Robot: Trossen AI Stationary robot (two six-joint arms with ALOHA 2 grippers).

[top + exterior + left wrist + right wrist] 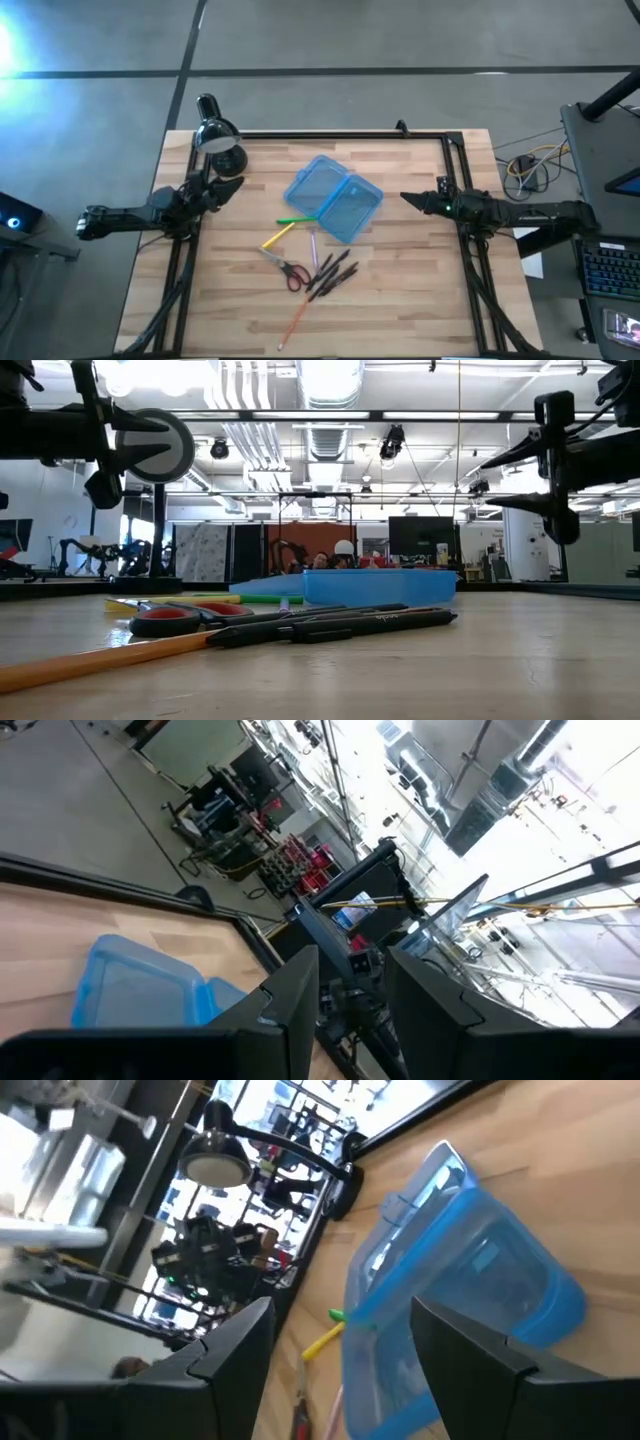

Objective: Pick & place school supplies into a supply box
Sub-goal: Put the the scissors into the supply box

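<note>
Both grippers — left [232, 183], right [407, 197] — hover open and empty; approach the black pens [333, 274] squarely, fingers straddling one barel, before carrying it to the blue supply box [333, 196].

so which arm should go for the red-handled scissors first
Probably left. The small red-handled scissors lie left of the open translucent blue plastic box, nearer the left tool. The right tool hovers just to the box's right; both are open and empty.
</note>
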